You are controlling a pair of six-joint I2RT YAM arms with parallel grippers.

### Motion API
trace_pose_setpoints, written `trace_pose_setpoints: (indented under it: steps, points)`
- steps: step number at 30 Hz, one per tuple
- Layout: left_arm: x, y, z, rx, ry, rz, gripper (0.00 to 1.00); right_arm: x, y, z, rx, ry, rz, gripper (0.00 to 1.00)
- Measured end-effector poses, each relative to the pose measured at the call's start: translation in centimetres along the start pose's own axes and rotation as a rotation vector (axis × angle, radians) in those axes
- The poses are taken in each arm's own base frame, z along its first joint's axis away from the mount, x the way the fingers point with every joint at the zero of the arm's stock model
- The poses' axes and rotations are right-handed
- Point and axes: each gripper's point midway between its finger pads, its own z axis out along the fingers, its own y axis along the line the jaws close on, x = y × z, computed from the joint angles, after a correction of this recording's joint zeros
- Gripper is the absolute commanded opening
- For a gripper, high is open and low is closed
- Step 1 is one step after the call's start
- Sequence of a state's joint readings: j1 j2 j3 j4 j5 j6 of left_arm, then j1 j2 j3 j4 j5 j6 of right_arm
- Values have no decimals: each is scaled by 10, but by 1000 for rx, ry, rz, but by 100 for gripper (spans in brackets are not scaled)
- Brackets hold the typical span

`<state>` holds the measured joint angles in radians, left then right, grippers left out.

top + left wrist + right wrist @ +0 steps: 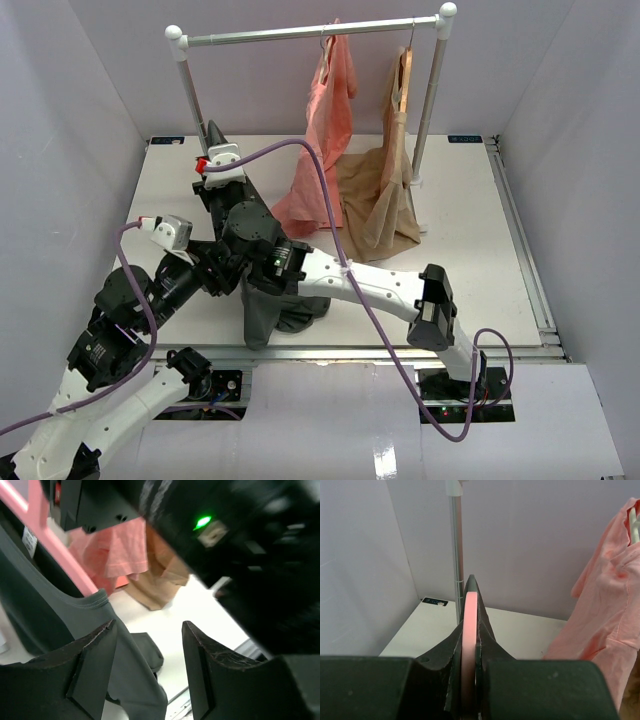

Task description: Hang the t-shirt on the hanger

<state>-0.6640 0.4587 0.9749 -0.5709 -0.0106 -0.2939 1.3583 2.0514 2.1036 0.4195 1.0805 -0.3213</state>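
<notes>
The dark grey t-shirt [272, 308] hangs in a bunch below the crossed arms, its lower end on the table near the front edge. In the left wrist view the t-shirt [55, 615] drapes down from the pink hanger [47, 537]. My left gripper [147, 627] is open; the fabric runs behind its left finger [92, 665] and partly into the gap. My right gripper [471, 582] is shut on the pink hanger [469, 625], seen edge-on between its fingers. In the top view the right gripper [212, 133] points toward the rack's left post. The left gripper [222, 272] is mostly hidden under the right arm.
A metal rack [310, 33] stands at the back, its left post [190, 90] close to my right gripper. A salmon-pink garment [325, 150] and a tan garment [385, 205] on a wooden hanger [403, 75] hang from it. Walls enclose three sides.
</notes>
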Motion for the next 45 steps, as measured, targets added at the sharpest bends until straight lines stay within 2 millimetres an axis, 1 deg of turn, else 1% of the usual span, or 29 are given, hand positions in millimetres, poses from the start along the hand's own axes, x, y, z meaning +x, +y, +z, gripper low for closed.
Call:
trace_pose_setpoints:
  steps: [3, 8, 12, 14, 19, 23, 27, 31, 35, 39, 40, 41, 42, 45]
  points:
    - [11, 13, 2, -60, 20, 7, 62, -4, 3, 0, 34, -20, 15, 8]
    - [28, 31, -1, -138, 45, 25, 61, -9, -4, 0, 77, -34, 53, 8]
    - [34, 39, -2, -169, 53, 35, 60, -10, -7, 0, 95, -37, 69, 8]
    - [38, 41, 0, -179, 63, 37, 59, -11, -9, 0, 102, -36, 76, 8]
    - [49, 45, 7, -195, 104, 47, 51, -9, -11, -1, 120, -38, 95, 8]
    - [58, 49, 11, -204, 133, 61, 35, 0, -11, -2, 130, -28, 91, 8]
    - [64, 53, 14, -218, 163, 78, 14, 8, -11, -3, 133, -18, 101, 8]
    - [69, 60, 16, -252, 188, 95, 2, 13, -18, -4, 156, -3, 97, 8]
    - [70, 61, 15, -254, 194, 105, 0, 17, -20, -4, 160, 0, 91, 8]
    - [70, 60, 9, -250, 200, 112, 0, 20, -22, -7, 144, -9, 94, 34]
    - [68, 59, 7, -245, 199, 114, 0, 19, -21, -7, 134, -15, 99, 42]
    - [66, 57, 5, -238, 198, 116, 0, 18, -20, -8, 124, -22, 103, 54]
    - [63, 55, 3, -227, 196, 117, 0, 17, -20, -8, 114, -27, 102, 62]
    - [53, 50, 0, -216, 189, 116, 0, 13, -20, -10, 85, -42, 90, 70]
